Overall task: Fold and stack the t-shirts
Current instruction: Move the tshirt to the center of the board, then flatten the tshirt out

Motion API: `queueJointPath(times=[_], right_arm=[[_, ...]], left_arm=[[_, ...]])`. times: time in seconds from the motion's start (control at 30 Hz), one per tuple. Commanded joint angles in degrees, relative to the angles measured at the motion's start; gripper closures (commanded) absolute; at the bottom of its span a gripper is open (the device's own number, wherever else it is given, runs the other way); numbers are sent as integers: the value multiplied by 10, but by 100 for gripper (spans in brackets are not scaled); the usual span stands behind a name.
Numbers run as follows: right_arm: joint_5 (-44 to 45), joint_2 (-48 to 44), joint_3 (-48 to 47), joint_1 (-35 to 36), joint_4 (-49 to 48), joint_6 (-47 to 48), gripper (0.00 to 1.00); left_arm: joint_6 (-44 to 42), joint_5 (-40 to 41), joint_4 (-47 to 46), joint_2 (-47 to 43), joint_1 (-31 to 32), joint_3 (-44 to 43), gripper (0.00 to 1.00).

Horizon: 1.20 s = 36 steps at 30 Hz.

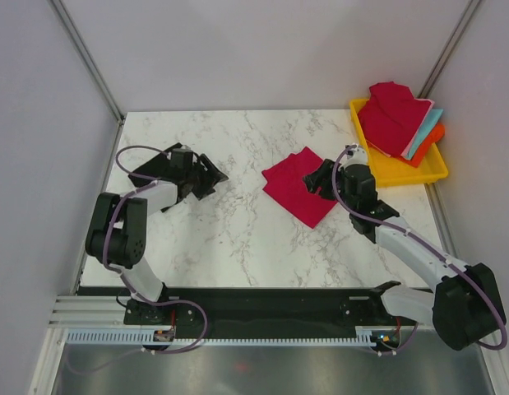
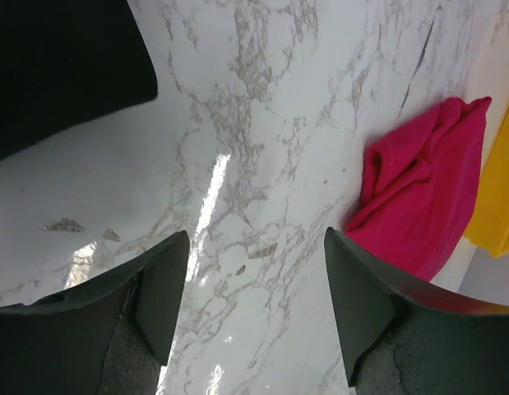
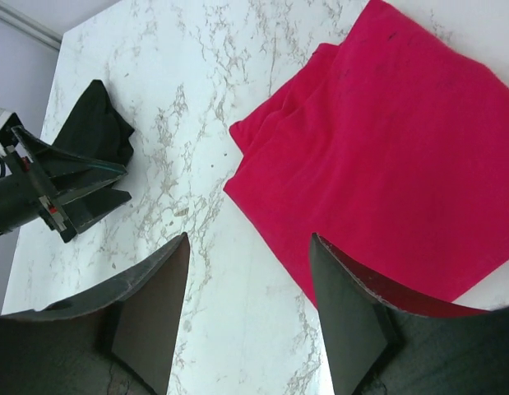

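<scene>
A crimson t-shirt (image 1: 291,188) is lying folded into a rough square near the middle of the marble tabletop (image 1: 229,239), turned so that one corner is pointing toward the arms. In the right wrist view its left edge (image 3: 386,148) is showing a few bunched layers, while the rest is sitting flat.

The right claw (image 1: 314,183) is hovering over the right side of this shirt. Its fingers are standing apart with nothing between them (image 3: 248,240), and the near corner of the red cloth is showing just past the right finger (image 3: 353,321).

The left claw (image 1: 213,177) is hanging over bare marble on the left side of the tabletop, well apart from the folded shirt. It too is spread wide and holding nothing (image 2: 256,237). A black t-shirt (image 2: 57,66) is lying on the tabletop just beside it (the right wrist view is catching the same dark cloth (image 3: 98,123) behind that claw).

At the far right corner a yellow tray (image 1: 402,174) is carrying the remaining shirts: crimson ones (image 1: 394,115) are lying loosely on top and hanging over the far rim, with a teal shirt (image 1: 423,132) and an orange shirt (image 1: 433,140) peeking out beneath them on the right. The left wrist view is showing the red shirt (image 2: 418,206) lying close beside the tray (image 2: 497,189).
</scene>
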<state>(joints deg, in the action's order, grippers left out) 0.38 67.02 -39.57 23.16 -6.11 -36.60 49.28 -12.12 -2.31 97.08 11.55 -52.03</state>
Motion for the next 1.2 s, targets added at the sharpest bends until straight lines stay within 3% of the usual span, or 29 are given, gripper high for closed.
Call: queueJointPath(times=[0.0,0.2,0.37,0.63,0.9,1.03,1.07,1.1,1.17], right_arm=[[22,-28,15,0,-40,8,32],[40,0,-21,14,10,36,31],[43,121,-88,51,59,67,28],[110,316,-223,125,137,115,25],[186,395,-298,164,153,153,27],[211,438,-333,168,163,158,34],[212,446,-344,169,168,159,39],[214,457,-350,169,172,160,52],[210,463,-357,175,178,163,59]], left_arm=[[-27,3,12,32,-36,-27,26],[42,-4,4,58,-138,16,28],[86,19,-39,1,-186,79,26],[54,18,-60,-129,-157,109,24],[19,-21,-64,-167,-65,94,23],[19,-27,-63,-172,-51,91,23],[20,-28,-63,-172,-50,91,23],[21,-29,-63,-171,-50,91,24],[22,-34,-64,-167,-48,90,24]])
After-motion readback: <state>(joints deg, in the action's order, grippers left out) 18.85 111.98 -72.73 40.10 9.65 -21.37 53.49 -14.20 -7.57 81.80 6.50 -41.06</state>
